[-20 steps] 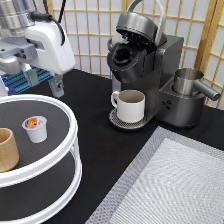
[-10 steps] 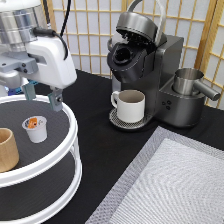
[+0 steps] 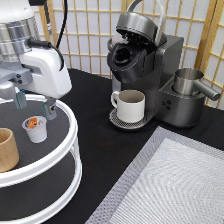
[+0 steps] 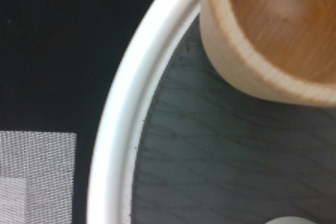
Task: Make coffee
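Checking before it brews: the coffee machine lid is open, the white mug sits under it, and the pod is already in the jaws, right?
Not quite. The exterior view shows the coffee pod standing on the round tray, with the open gripper just above it. Lid open and white mug under the coffee machine: correct.

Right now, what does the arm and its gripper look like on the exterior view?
The arm has glossy white housings with a banded grey metal section at the wrist, and a black cable loops off its side. The white hand carries the gripper, whose two short fingers are dark grey-teal. No markings are readable.
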Motion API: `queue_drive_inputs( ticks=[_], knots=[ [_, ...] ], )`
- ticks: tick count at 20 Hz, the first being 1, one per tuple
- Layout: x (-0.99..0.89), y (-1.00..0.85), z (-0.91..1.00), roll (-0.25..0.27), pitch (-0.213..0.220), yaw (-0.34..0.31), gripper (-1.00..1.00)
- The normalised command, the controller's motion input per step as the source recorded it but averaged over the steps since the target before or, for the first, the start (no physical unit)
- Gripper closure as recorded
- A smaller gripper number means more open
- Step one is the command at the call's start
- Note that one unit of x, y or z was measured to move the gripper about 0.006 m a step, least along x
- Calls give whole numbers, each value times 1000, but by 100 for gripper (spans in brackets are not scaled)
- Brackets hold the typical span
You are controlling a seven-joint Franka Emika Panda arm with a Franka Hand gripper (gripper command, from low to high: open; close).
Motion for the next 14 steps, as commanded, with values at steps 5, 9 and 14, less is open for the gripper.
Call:
queue_drive_inputs(
  ticks=[5, 9, 14],
  knots=[
    [-65, -19, -308, 0, -47, 59, -100],
    [-462, -53, -311, -3, -53, 52, -100],
    [-429, -143, -217, -3, -54, 24, -100]
  ],
)
